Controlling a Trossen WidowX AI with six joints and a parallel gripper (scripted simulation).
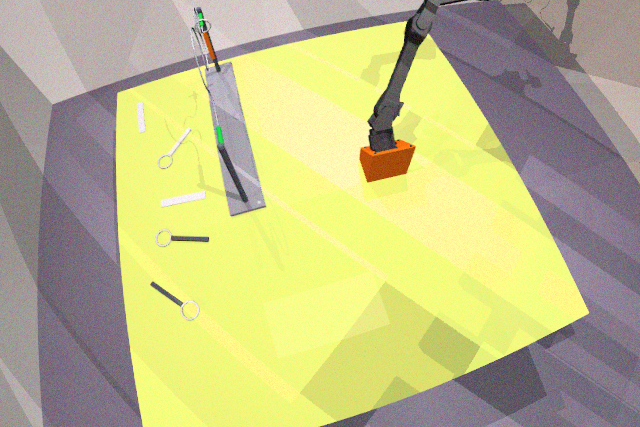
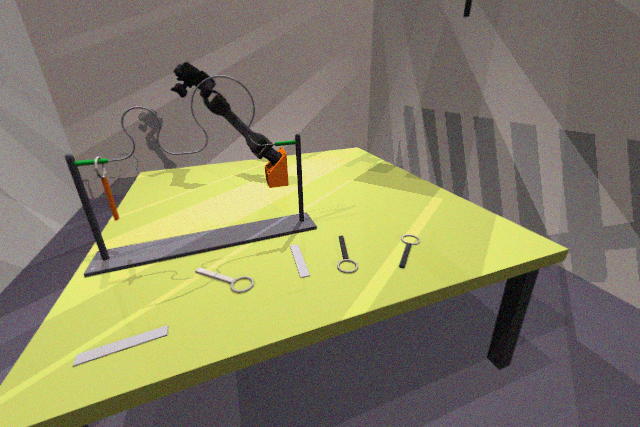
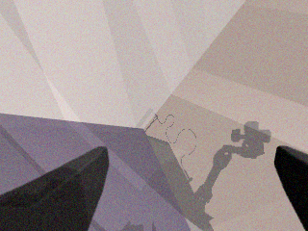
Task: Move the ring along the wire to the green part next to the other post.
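Note:
The ring (image 2: 96, 166) hangs on the green wire part (image 2: 90, 160) next to the left post (image 2: 86, 207), its orange handle (image 2: 109, 198) hanging down. In the top view the ring (image 1: 205, 25) and handle (image 1: 209, 44) show at the far post. The thin grey wire (image 2: 222, 107) curls in loops to the other green part (image 2: 284, 142) at the right post (image 2: 299, 177). My gripper (image 2: 181, 80) is raised high behind the wire, far from the handle, open and empty. In the wrist view its fingers stand wide apart, facing the wall and floor.
A grey baseplate (image 2: 201, 244) carries both posts. Loose on the yellow table lie a white-handled ring (image 2: 227, 279), two dark-handled rings (image 2: 345, 255) (image 2: 408, 248), and two white strips (image 2: 299, 260) (image 2: 120, 345). My orange base (image 2: 277, 168) stands behind the right post.

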